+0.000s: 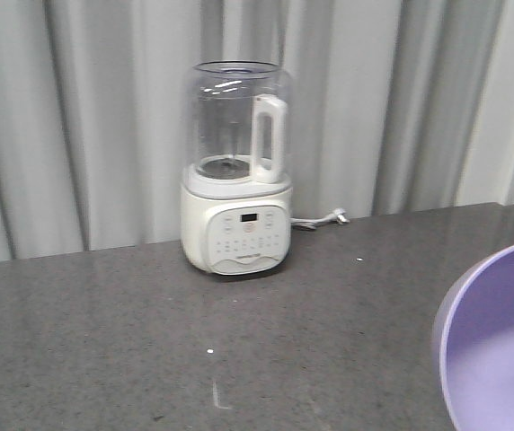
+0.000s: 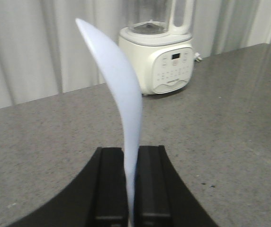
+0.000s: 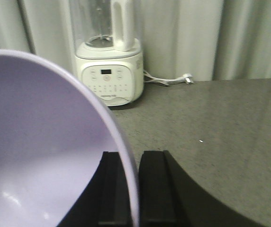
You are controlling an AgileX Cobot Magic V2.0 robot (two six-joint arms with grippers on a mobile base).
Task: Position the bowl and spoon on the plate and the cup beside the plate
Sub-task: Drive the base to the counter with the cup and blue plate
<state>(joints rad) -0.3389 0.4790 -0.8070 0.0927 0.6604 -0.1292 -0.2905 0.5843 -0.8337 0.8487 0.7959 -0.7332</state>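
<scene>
Lavender bowl (image 3: 40, 151) was clamped by its rim in my right gripper (image 3: 130, 189); my left gripper (image 2: 130, 189) pinched the spoon (image 2: 126, 109), its length pointing forward. No plate was visible, so the nearer arm was unclear.

Lavender bowl (image 3: 40, 142), pale blue-white spoon (image 2: 121, 90), cream blender (image 1: 236, 229), speckled grey countertop (image 1: 104, 341), pale grey curtain (image 1: 104, 117)

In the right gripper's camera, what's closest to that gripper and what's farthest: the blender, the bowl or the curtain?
1. Bowl: pinched in the right gripper, filling the left side.
2. Blender: standing farther back, left of centre.
3. Curtain: behind the blender, across the back.
</scene>
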